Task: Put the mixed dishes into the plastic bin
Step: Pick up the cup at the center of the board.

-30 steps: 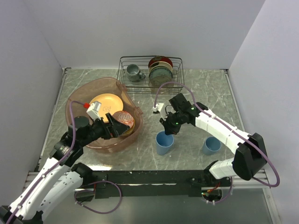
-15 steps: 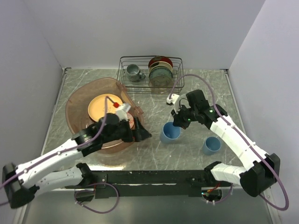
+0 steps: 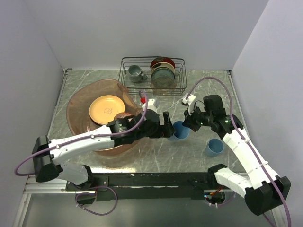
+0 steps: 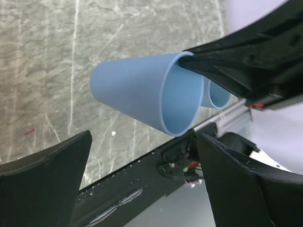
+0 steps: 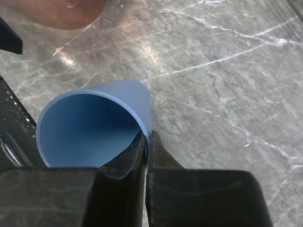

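Near bin (image 3: 78, 116), right claw (image 5: 147, 138) pinches cup (image 5: 85, 125).

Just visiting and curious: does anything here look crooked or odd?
One light-blue cup leans sideways, pinched by its rim in the right hand; the left hand is open close by. Nothing looks spilled.

Plain light blue, inside and out: tilted cup (image 3: 180, 130); same blue: upright cup (image 3: 214, 147). Yellow-orange, small dark mark at centre: plate (image 3: 107, 109). Red pattern: bowl (image 3: 122, 115). Translucent pinkish-brown: bin (image 3: 75, 101). Grey marble, white veins: desk (image 3: 208, 85). Black wire: rack (image 3: 127, 61). Grey: mug (image 3: 136, 73). Dark green: front rack plate (image 3: 162, 78); maroon: rear rack plate (image 3: 162, 62).
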### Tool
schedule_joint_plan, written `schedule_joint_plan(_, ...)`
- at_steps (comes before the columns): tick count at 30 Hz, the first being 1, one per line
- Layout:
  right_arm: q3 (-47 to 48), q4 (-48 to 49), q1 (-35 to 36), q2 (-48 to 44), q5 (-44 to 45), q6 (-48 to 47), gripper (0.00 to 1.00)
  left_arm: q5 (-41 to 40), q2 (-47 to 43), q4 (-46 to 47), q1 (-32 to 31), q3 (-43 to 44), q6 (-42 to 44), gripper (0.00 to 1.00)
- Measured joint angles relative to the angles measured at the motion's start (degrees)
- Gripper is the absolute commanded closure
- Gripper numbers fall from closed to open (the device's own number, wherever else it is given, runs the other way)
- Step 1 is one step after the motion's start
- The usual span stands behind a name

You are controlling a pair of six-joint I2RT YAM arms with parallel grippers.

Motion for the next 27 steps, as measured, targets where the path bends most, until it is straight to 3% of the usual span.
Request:
schedule_joint_plan(15,-1.9,1.8,-2.4,-3.0,-3.2,1.2,1.00,-8.9,10.4,-9.3,-5.1,11.5,-4.3,0.01)
schedule_joint_plan(18,-1.9,2.1,-2.7,-3.5,-3.6,1.3,1.00,-10.7,13.7,-12.3,-5.9,15.2,-5.0,0.07)
schedule_joint_plan(22,-2.4,2.3,-2.9,-4.1,-3.7,1.5,1.00,-13.2,19.6,-18.9,-6.6,22.4,-6.1,0.31)
schedule_joint_plan(23,-2.6,2.3,-3.0,-4.3,-3.8,1.5,1.00,-14.0,21.1,-20.8,-6.7,24.4,-6.5,0.49)
schedule_joint_plan(25,-2.8,2.3,-3.0,-4.5,-3.9,1.6,1.00,-15.5,24.5,-24.8,-6.9,28.3,-7.1,0.64)
schedule_joint_plan(26,-2.8,2.3,-3.1,-4.5,-3.9,1.6,1.00,-16.2,26.3,-27.1,-7.0,30.5,-7.1,0.81)
schedule_joint_plan(27,-2.8,2.3,-3.2,-4.5,-3.9,1.5,1.00,-17.0,27.9,-29.2,-7.1,32.0,-7.3,0.88)
